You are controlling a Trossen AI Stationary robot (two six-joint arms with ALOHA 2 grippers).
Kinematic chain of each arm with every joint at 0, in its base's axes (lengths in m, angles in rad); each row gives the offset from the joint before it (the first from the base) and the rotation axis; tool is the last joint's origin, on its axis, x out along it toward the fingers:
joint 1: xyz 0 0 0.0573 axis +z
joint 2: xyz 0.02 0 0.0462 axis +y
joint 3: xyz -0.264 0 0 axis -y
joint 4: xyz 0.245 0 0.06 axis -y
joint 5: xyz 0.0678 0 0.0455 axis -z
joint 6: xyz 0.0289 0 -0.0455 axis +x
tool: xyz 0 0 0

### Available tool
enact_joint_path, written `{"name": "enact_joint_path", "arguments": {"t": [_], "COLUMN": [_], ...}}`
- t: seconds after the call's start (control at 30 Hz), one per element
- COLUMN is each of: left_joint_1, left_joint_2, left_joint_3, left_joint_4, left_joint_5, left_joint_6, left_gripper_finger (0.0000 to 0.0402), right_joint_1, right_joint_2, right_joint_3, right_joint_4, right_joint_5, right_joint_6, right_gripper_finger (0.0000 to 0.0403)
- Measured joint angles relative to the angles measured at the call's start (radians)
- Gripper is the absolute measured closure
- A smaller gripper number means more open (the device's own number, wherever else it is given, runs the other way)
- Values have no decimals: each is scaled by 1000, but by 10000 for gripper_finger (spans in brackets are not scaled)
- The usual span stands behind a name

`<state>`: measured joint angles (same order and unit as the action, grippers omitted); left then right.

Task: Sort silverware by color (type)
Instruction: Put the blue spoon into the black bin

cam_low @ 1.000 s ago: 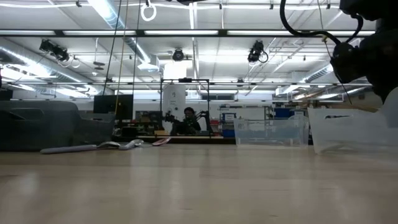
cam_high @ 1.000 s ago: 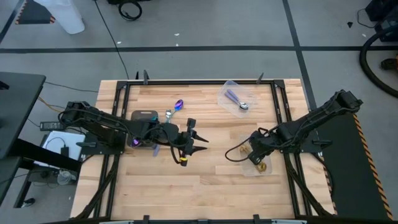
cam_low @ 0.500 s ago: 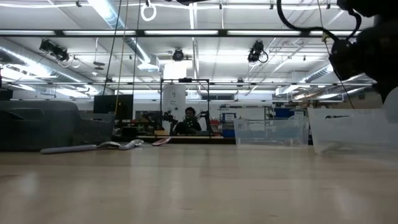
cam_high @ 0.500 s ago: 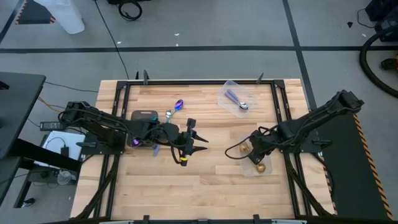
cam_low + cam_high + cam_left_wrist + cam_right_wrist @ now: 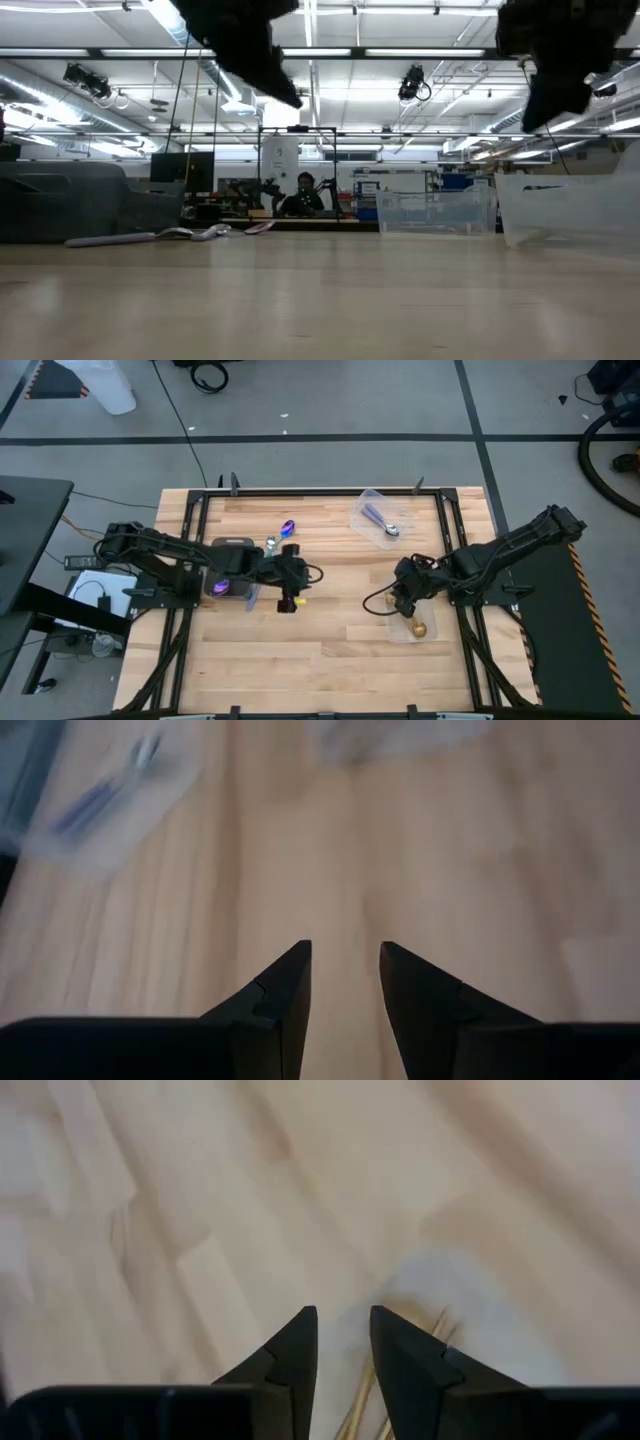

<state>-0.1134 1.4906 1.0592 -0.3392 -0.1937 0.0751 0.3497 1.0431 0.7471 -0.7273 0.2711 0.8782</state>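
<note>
My left gripper (image 5: 291, 592) (image 5: 345, 955) hovers over bare wood near the table's middle, open by a narrow gap, with nothing between the fingers. My right gripper (image 5: 397, 598) (image 5: 343, 1320), also narrowly open and empty, hangs at the left edge of a clear container (image 5: 424, 610) holding gold spoons (image 5: 418, 628) (image 5: 356, 1405). An iridescent purple-blue spoon (image 5: 288, 527) and a silver spoon (image 5: 270, 544) lie flat on the wood toward the far edge. A lilac-handled silver spoon (image 5: 381, 520) lies in a far clear container (image 5: 372, 503). Another purple-blue spoon (image 5: 220, 586) lies beside the left arm.
A dark grey tray (image 5: 232, 546) sits by the left arm's forearm. Black frame rails (image 5: 200, 510) run along the table's edges. Bare wood lies between the two grippers and along the near edge. A person sits far back in the room (image 5: 303, 192).
My left gripper has drawn back toward the table's left and turned, so it looks more compact from above. My right gripper has shifted slightly toward the far edge, beside the gold spoons' container. In the low view my left arm now shows larger at the top. A gold spoon has shifted slightly.
</note>
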Motion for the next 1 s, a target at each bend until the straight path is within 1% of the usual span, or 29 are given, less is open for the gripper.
{"name": "enact_joint_path", "arguments": {"t": [0.13, 0.23, 0.43, 0.5, 0.57, 0.63, 0.77, 0.87, 1.0], "left_joint_1": [53, 104, 204, 243, 279, 312, 366, 404, 441], "left_joint_2": [4, 12, 72, 103, 132, 149, 156, 156, 168], "left_joint_3": [0, 0, 0, 0, 0, -1, -1, 0, 0], "left_joint_4": [-55, -58, -58, -60, -69, -93, -143, -187, -250], "left_joint_5": [-65, -79, -80, -81, -84, -84, -83, -83, -83], "left_joint_6": [-74, -136, -187, -202, -220, -236, -261, -289, -326], "left_gripper_finger": [272, 272, 272, 272, 272, 272, 272, 272, 272], "right_joint_1": [-26, -49, -114, -140, -167, -190, -228, -247, -255], "right_joint_2": [0, 0, 0, 0, 0, 0, 0, -3, -3], "right_joint_3": [52, 91, 168, 185, 189, 180, 152, 143, 143], "right_joint_4": [3, 24, 68, 73, 92, 111, 153, 146, 155], "right_joint_5": [146, 255, 384, 439, 488, 513, 540, 532, 494], "right_joint_6": [-145, -287, -570, -630, -654, -654, -729, -732, -746], "right_gripper_finger": [298, 298, 298, 298, 298, 298, 298, 298, 298]}}
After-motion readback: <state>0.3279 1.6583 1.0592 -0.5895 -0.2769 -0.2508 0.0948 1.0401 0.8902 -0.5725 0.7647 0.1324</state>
